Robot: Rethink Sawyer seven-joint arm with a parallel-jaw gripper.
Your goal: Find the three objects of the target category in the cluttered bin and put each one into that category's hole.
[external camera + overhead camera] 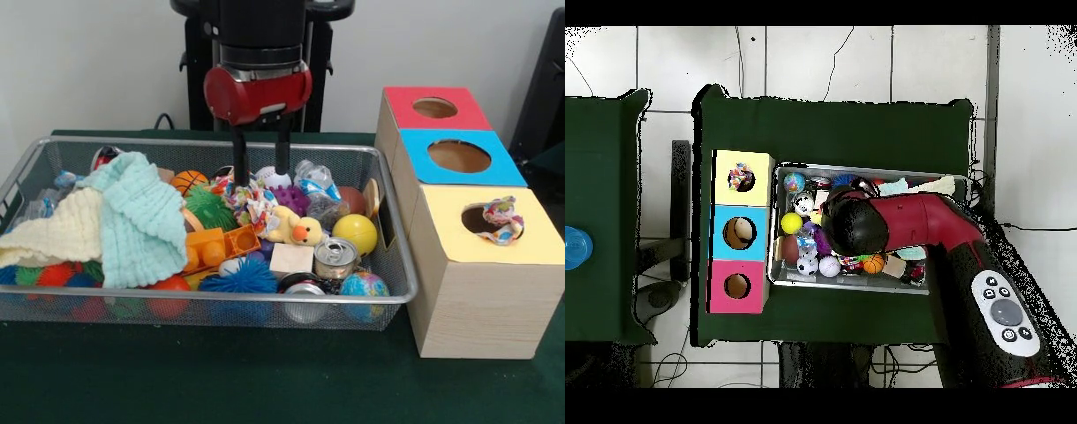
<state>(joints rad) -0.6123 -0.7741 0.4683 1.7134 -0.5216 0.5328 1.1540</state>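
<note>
The silver wire-mesh bin [393,296] holds a jumble of toys. One spotted fabric piece [251,201] lies in the bin's middle towards the back. My gripper [260,177] hangs open just above and behind it, its black fingers [239,163] apart and empty. A second spotted fabric piece [501,219] sits in the round hole [477,221] of the yellow-faced box [485,283], partly sticking out. It also shows in the overhead view [741,178]. No third piece shows. In the overhead view the arm's head [853,226] hides the gripper.
A mint-green cloth [141,216] and a cream cloth [53,234] cover the bin's left half. A yellow duck [298,230], a yellow ball [356,232], cans [335,256] and a globe ball [364,284] lie on the right. The blue-faced box [459,156] and the red-faced box [434,108] stand behind the yellow one.
</note>
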